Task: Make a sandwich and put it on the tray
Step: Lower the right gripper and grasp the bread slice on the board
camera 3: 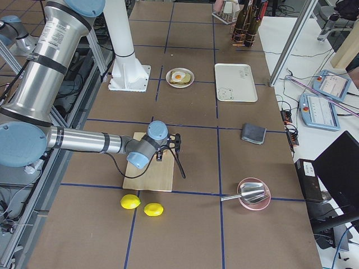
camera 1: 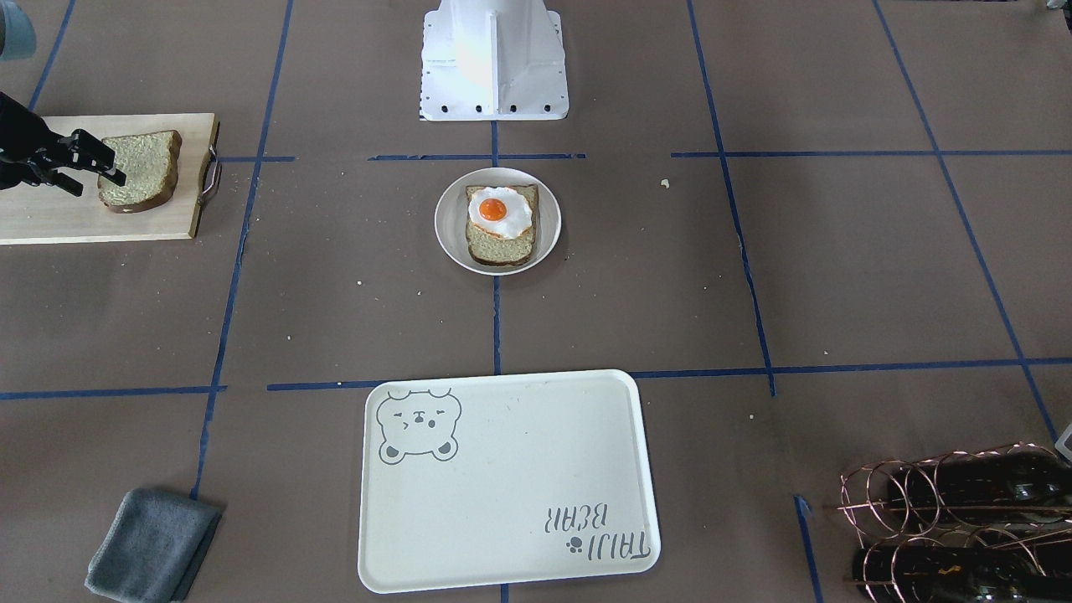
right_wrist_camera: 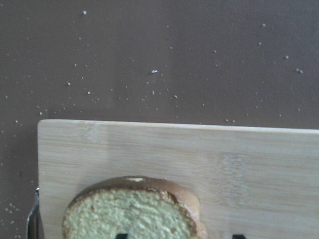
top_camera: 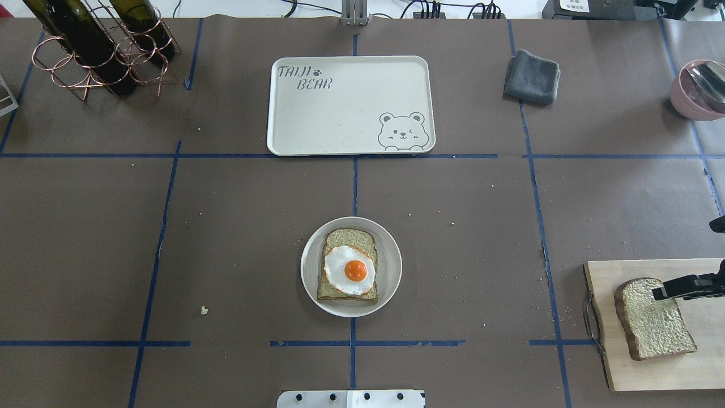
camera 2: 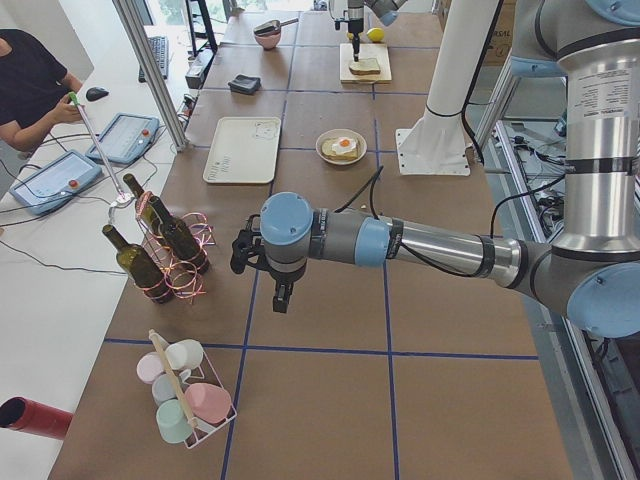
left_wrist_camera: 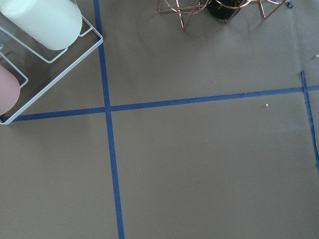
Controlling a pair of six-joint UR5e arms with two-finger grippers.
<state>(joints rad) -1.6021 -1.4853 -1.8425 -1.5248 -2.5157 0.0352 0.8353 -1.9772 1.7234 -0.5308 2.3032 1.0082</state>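
One bread slice [camera 1: 500, 243] topped with a fried egg [camera 1: 498, 213] lies on a small round white plate [camera 1: 448, 234] at the table's middle; the egg [top_camera: 349, 269] also shows in the overhead view. A second bread slice [camera 1: 146, 167] lies on the wooden cutting board [camera 1: 50, 218]. My right gripper [camera 1: 113, 167] is open over that slice [right_wrist_camera: 129, 214], with one fingertip above the bread and the other above the board [right_wrist_camera: 199, 159]. The cream tray [top_camera: 340, 113] with the bear drawing holds nothing. My left gripper [camera 2: 280, 295] hovers over bare table near the bottle rack; it is open.
A copper rack with wine bottles [top_camera: 96, 51] stands by the tray's corner. A folded grey cloth [top_camera: 532, 76] and a pink bowl [top_camera: 696, 90] are on the far right. Two lemons [camera 3: 130, 202] lie beyond the board. A wire rack of cups [camera 2: 185, 400] sits near my left arm.
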